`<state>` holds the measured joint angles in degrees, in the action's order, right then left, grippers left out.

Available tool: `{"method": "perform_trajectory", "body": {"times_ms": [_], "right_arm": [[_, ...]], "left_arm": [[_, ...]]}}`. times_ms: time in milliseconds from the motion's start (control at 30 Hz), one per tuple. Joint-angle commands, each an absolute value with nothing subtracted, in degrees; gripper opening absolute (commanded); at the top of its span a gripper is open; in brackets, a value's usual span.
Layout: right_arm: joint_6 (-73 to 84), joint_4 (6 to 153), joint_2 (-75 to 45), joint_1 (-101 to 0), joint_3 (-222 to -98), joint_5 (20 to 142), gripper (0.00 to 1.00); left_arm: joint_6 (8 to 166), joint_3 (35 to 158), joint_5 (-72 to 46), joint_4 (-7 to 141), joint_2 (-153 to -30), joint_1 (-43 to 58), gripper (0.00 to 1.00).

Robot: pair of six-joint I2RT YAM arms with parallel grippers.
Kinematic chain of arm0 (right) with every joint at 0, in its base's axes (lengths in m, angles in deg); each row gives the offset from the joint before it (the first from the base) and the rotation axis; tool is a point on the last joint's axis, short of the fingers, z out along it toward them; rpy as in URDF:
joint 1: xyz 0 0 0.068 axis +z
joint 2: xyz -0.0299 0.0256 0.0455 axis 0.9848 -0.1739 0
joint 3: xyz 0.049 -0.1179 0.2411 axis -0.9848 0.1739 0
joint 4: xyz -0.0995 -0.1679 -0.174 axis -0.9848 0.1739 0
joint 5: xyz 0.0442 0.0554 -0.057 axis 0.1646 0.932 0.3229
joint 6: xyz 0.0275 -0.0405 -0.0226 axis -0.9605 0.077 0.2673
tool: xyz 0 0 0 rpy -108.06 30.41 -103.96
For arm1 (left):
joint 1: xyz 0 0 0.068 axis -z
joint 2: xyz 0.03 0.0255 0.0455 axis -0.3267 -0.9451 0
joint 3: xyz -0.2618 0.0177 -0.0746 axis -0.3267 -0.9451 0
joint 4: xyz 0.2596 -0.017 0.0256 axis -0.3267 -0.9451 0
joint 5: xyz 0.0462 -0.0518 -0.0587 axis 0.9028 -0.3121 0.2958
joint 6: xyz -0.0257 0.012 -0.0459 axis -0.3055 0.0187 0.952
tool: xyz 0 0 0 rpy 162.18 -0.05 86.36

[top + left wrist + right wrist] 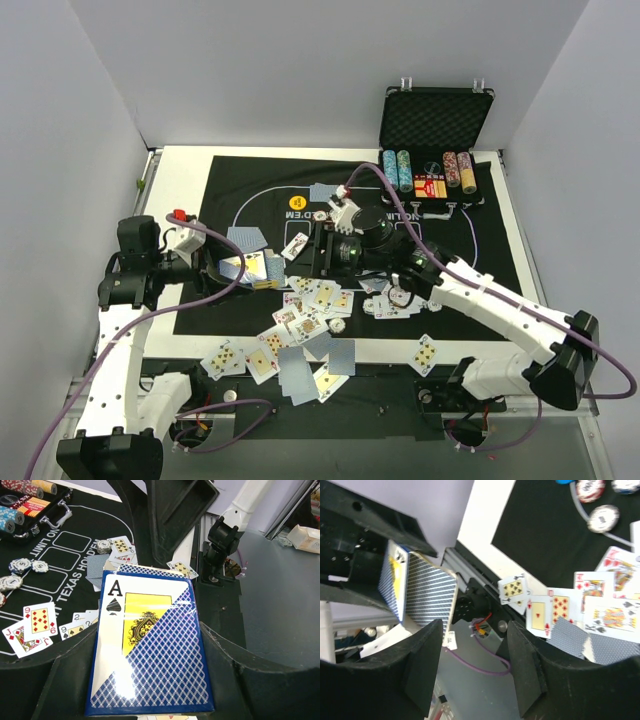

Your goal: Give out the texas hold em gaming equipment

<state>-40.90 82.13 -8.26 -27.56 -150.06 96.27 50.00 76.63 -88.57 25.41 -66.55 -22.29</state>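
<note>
A card box (150,645), printed with an ace of spades and a blue lattice pattern, is pinched at its sides by the left gripper (150,630). Its fingers (70,660) are pressed against the box's long edges low in the left wrist view. In the overhead view this box is seen at centre left, over the left border of the black felt mat (470,250). The right gripper (475,645) is held with its fingers (425,665) spread apart, and nothing is gripped between them. It is turned toward the card box, which appears at the upper left of the right wrist view. Playing cards (300,320) are scattered in a loose heap at lower centre of the overhead view. Some are turned face up and some show their blue backs, and the heap spills past the mat's near edge. A nine of diamonds (39,620) is seen at the left of the left wrist view, overlapping a jack. White-and-dark poker chips (20,565) are lying on the mat above those cards. More chips are stacked in rows inside the open black case (435,120) at the upper right of the overhead view. A yellow button disc (296,201) is lying on the mat at upper centre.
</note>
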Motion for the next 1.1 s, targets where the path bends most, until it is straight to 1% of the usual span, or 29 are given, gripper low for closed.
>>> {"method": "perform_trajectory", "body": {"times_ms": [0, 33, 67, 100, 133, 200, 233, 300, 333, 367, 400, 433, 467, 500, 567, 667, 833, 867, 900, 933, 967, 1000, 1033, 1067], "right_arm": [[-36.24, 88.39, -2.78, -30.85, -150.91, 91.97, 0.52], [-35.79, 90.14, -2.16, -31.81, -150.73, 91.44, 0.54], [-34.83, 91.89, -1.03, -32.08, -150.38, 90.22, 0.58], [-34.30, 92.96, -0.49, -32.78, -150.12, 89.42, 0.60], [-33.25, 94.71, 0.64, -33.48, -149.68, 87.67, 0.67], [-31.67, 97.69, 2.05, -34.62, -148.89, 84.77, 0.75], [-31.40, 98.23, 2.50, -34.98, -148.54, 84.15, 0.77], [-30.96, 99.03, 4.08, -36.30, -147.13, 82.74, 0.83], [-30.87, 99.38, 5.30, -37.17, -146.34, 81.78, 0.86], [-30.87, 99.38, 5.75, -37.53, -145.73, 81.42, 0.87], [-30.69, 99.47, 6.36, -38.14, -145.55, 81.24, 0.88], [-30.69, 99.64, 6.54, -38.50, -145.46, 81.24, 0.89], [-30.69, 99.91, 6.72, -39.11, -145.46, 81.15, 0.89], [-30.69, 100.00, 6.81, -39.20, -145.28, 81.07, 0.89], [-30.60, 99.91, 6.81, -39.81, -145.11, 80.98, 0.90], [-30.69, 99.91, 6.63, -40.43, -145.28, 80.98, 0.91], [-30.69, 100.70, 6.46, -41.92, -146.24, 81.50, 0.95], [-30.69, 101.05, 6.02, -42.36, -146.51, 81.76, 0.96], [-30.78, 101.92, 5.32, -42.63, -147.12, 82.20, 0.97], [-30.69, 102.54, 4.97, -42.89, -147.73, 82.38, 0.97], [-30.43, 103.68, 4.61, -42.81, -148.70, 81.77, 0.97], [-30.51, 104.12, 4.44, -42.81, -149.06, 81.25, 0.98], [-30.17, 105.61, 3.91, -42.98, -150.19, 80.20, 0.98], [-29.99, 106.23, 3.82, -42.89, -150.64, 79.75, 0.98]], "left_arm": [[53.66, 76.31, -93.76, 30.57, -66.17, -22.67, 0.00], [54.98, 76.05, -93.49, 32.14, -66.17, -22.76, 0.00], [55.25, 75.43, -92.70, 32.68, -66.08, -22.67, 0.00], [56.04, 75.08, -91.74, 33.99, -65.82, -22.67, 0.00], [57.09, 74.38, -89.38, 34.96, -65.55, -22.67, 0.00], [60.35, 72.28, -85.95, 37.86, -64.85, -22.59, 0.00], [60.35, 70.96, -84.71, 38.13, -64.41, -22.67, 0.00], [57.03, 69.11, -81.45, 35.51, -63.97, -22.67, 0.07], [56.41, 68.49, -79.88, 34.89, -63.97, -22.67, 0.15], [56.05, 67.35, -79.16, 34.79, -63.97, -22.41, 0.19], [55.61, 67.08, -78.90, 34.62, -63.97, -22.50, 0.26], [55.35, 66.47, -78.11, 34.53, -63.88, -22.32, 0.46], [54.74, 66.38, -77.67, 34.35, -63.71, -22.15, 0.74], [54.82, 66.03, -76.62, 34.53, -63.62, -21.97, 0.82], [56.22, 65.67, -74.69, 35.84, -63.44, -21.27, 0.83], [62.53, 65.06, -70.29, 40.23, -63.18, -20.74, 0.84], [61.06, 68.12, -67.91, 35.76, -64.41, -20.92, 0.85], [63.15, 68.74, -67.39, 36.02, -64.76, -21.00, 0.86], [65.52, 69.70, -65.03, 37.50, -64.93, -21.00, 0.86], [71.89, 71.02, -63.35, 40.47, -65.28, -21.00, 0.87], [74.39, 71.90, -58.38, 41.46, -65.46, -21.09, 0.87], [78.42, 73.56, -56.33, 41.91, -65.81, -21.00, 0.88], [79.42, 74.71, -52.13, 41.56, -65.99, -21.00, 0.88], [79.77, 76.73, -50.43, 40.17, -66.43, -21.00, 0.88]]}}
